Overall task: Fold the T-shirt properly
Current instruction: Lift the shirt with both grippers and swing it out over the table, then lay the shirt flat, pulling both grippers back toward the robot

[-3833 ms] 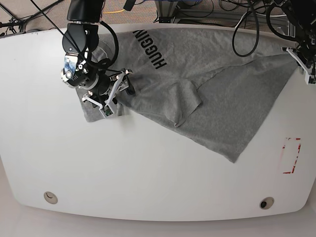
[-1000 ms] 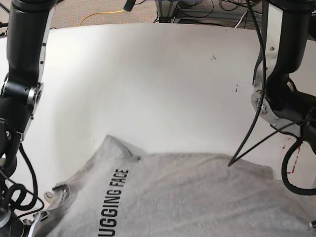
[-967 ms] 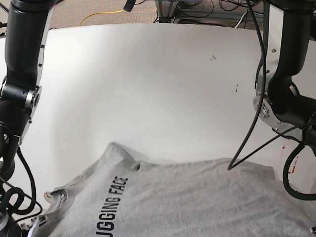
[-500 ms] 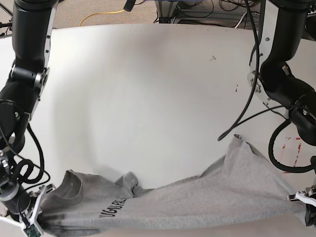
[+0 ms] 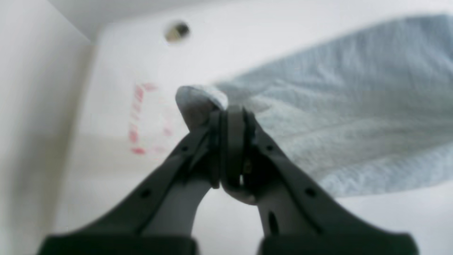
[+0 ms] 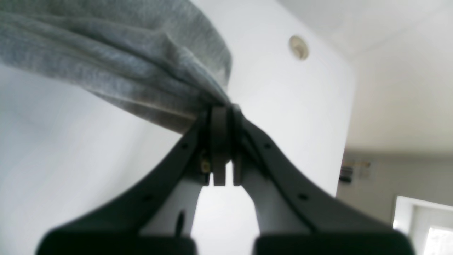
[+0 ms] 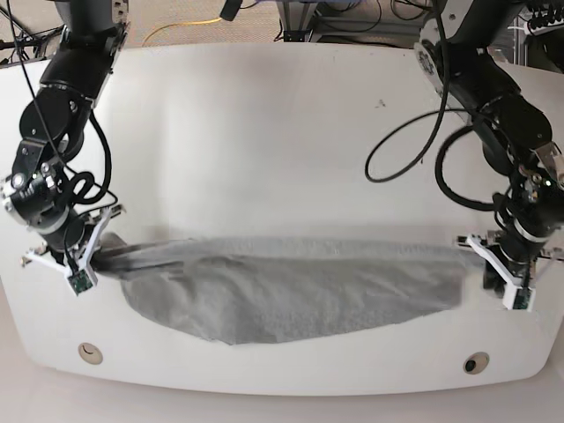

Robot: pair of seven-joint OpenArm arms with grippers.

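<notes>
Since half a second ago: both arms have pulled back from the front edge of the bench and the shirt, then bunched at that edge with "FACE" lettering showing, now hangs stretched between them, plain side up.
Shirt: a long grey band across the front half of the bench, its lower hem sagging toward the front edge, its ends held near the left and right edges (no lettering shows in any view).
Left gripper: at the right edge as the base view shows it, jaws closed on a corner of the shirt; in its wrist view a small tuft of cloth pokes out above the pinched tips.
Right gripper: at the opposite edge, jaws clamped on a gathered wad of fabric; in its wrist view folds of the shirt fan out from the tips.
Bench details: red mark just beside the left gripper (blurred), one round hole near each front corner.
</notes>
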